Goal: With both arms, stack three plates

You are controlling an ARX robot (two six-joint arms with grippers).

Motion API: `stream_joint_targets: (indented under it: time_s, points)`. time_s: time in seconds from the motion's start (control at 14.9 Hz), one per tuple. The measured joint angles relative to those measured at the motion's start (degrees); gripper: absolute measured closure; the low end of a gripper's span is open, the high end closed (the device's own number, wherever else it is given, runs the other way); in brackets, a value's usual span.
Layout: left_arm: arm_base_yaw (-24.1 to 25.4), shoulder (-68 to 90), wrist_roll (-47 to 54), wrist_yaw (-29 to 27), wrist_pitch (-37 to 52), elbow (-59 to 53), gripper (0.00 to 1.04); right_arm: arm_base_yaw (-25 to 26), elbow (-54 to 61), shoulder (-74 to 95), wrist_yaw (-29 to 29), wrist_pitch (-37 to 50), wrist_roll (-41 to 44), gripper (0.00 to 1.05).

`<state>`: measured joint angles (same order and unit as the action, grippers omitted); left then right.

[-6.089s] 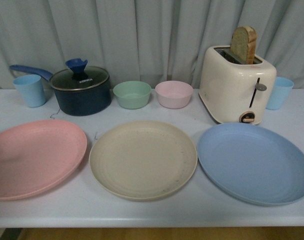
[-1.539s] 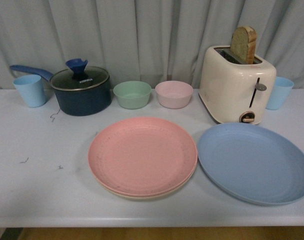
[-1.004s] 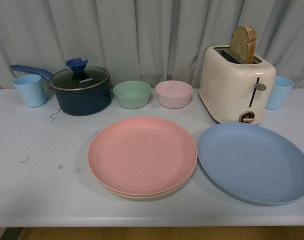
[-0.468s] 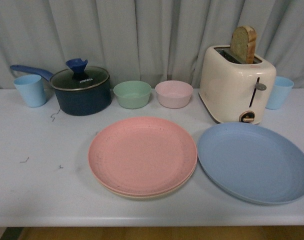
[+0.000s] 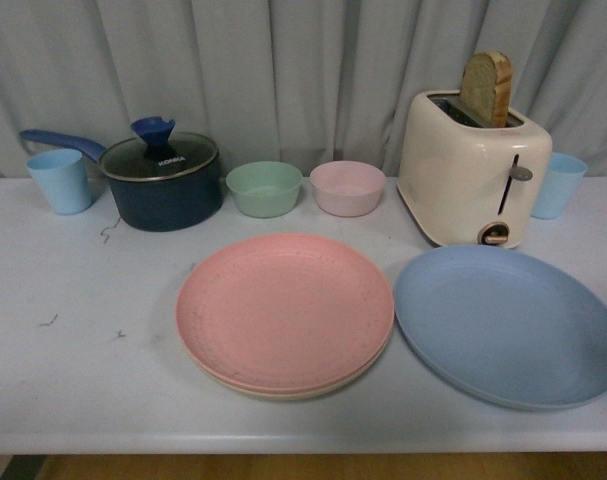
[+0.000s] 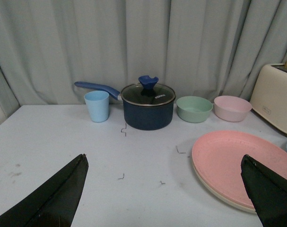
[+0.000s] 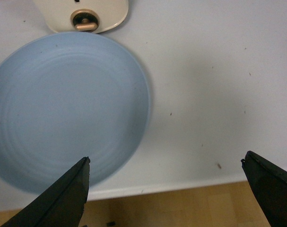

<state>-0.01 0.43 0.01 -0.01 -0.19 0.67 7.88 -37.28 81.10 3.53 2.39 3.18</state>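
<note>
A pink plate (image 5: 283, 308) lay flat, hollow side up, on a cream plate (image 5: 283, 394) in the middle of the pale table (image 5: 83, 360), toward its front edge. Only a thin crescent of the cream rim showed beneath it. The blue plate (image 5: 505, 325) lay flat by itself just to the right, its rim very close to the stacked pair; whether they touched could not be told. Being round, none of the plates had a long axis. All three looked matte, shallow and wide, with faint rings.

Behind them stood a row of things. From the left there was a light blue cup (image 5: 60, 180) and a dark pot (image 5: 163, 190) with a glass lid and blue knob, its handle reaching out over that cup. Then came a green bowl (image 5: 264, 188), a pink bowl (image 5: 347, 187) and a cream toaster (image 5: 468, 170) holding a slice of bread (image 5: 486, 88). A second blue cup (image 5: 558, 185) stood just to the right of the toaster, only its left edge hidden. The toaster stood just behind the blue plate's far rim. A grey curtain (image 5: 283, 70) hung at the back.

The left gripper (image 6: 163, 158) was above bare table left of the stack, jaws wide apart and empty. The right gripper (image 7: 165, 161) was above the front right part of the table, beside the blue plate, jaws likewise spread and holding nothing.
</note>
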Motion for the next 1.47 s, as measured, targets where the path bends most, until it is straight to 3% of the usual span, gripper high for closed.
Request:
stream_joint_targets:
  time_s: [0.54,0.94,1.07,1.14,1.27,1.47]
  points:
    - [0.0,0.0,0.0,0.0,0.0,0.0,0.07,-2.6,-20.4,31.9,-4.3,4.7,0.6,0.06]
    - [0.0,0.0,0.0,0.0,0.0,0.0,0.07,-3.4,-25.4,42.4,-6.0,7.3,-1.4,0.06]
    - [0.0,0.0,0.0,0.0,0.0,0.0,0.07,-3.7,-26.7,44.5,-7.2,7.5,-2.3,0.28]
    - [0.0,0.0,0.0,0.0,0.0,0.0,0.07,-4.2,-27.3,45.2,-7.5,8.0,-2.5,0.51]
    - [0.0,0.0,0.0,0.0,0.0,0.0,0.07,-4.2,-27.2,45.2,-7.5,8.2,-2.8,0.73]
    - [0.0,0.0,0.0,0.0,0.0,0.0,0.07,-3.3,-23.5,42.2,-5.2,10.6,-4.2,0.96]
